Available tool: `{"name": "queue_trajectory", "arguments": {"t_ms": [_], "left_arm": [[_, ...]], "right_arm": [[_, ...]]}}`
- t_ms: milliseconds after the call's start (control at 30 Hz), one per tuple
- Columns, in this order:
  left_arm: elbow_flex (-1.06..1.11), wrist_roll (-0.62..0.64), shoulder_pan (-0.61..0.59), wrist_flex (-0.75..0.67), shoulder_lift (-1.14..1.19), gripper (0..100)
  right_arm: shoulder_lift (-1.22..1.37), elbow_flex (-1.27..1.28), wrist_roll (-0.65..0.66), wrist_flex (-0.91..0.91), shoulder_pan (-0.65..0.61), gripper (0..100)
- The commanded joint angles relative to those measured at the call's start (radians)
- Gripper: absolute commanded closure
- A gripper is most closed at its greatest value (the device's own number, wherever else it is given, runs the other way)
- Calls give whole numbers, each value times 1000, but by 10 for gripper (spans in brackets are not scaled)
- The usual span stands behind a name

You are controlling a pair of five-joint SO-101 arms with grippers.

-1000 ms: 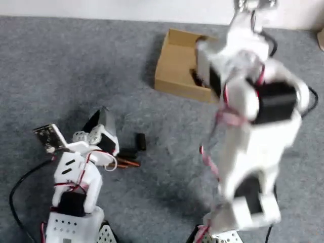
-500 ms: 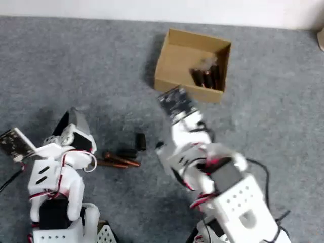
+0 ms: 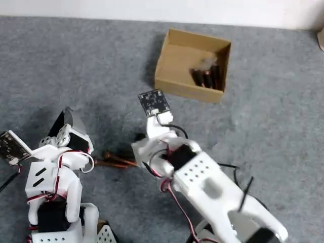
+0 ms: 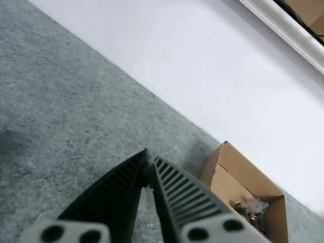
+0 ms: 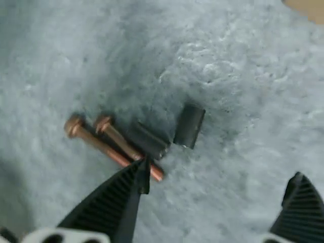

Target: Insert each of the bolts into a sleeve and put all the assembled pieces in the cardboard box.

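Observation:
Two copper bolts point(image 5: 83, 134) point(image 3: 114, 160) lie side by side on the grey carpet, with two short black sleeves point(image 5: 190, 125) right beside them. One sleeve point(image 5: 147, 139) touches a bolt shaft. My right gripper point(image 5: 220, 179) hangs open just above them, one fingertip over the end of a bolt. In the high view the right arm point(image 3: 172, 157) covers the sleeves. My left gripper point(image 4: 149, 161) point(image 3: 68, 115) is shut and empty, raised left of the bolts. The cardboard box point(image 3: 177, 61) point(image 4: 228, 172) at the back holds assembled pieces point(image 3: 205, 76) point(image 4: 250, 211).
Grey carpet point(image 3: 76, 61) covers the table up to a white wall point(image 4: 202, 66) behind the box. The right arm's cables point(image 3: 238, 182) trail toward the front edge.
The right arm has swung from above the box down to the middle of the table, over the bolts and sleeves. The left arm has drawn back to the left.

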Motion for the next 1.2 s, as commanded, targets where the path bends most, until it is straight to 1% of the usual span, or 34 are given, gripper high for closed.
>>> {"name": "queue_trajectory", "arguments": {"t_ms": [0, 67, 300, 533, 700, 867, 933, 967, 1100, 1167], "left_arm": [[-45, -3, -7, 0, 10, 990], [-45, -3, -7, 0, 10, 990], [-42, -3, -7, 0, 10, 990], [-39, -3, -7, 0, 10, 990], [-39, -5, -7, 0, 10, 990], [-39, -5, -7, 0, 10, 990], [-39, -5, -7, 0, 10, 990], [-39, -5, -7, 0, 10, 990], [-39, -5, -7, 0, 10, 990], [-39, -5, -7, 0, 10, 990]], "right_arm": [[96, -10, -146, -127, -10, 628], [166, -10, -192, -165, -10, 628], [326, -64, -204, -197, -12, 628], [472, -193, -196, -194, -12, 628], [573, -266, -121, -193, -30, 628], [621, -283, -124, -193, -47, 628], [627, -283, -123, -193, -47, 656], [630, -283, -123, -193, -45, 685], [630, -283, -121, -194, -35, 850], [631, -283, -123, -196, -25, 916]]}}
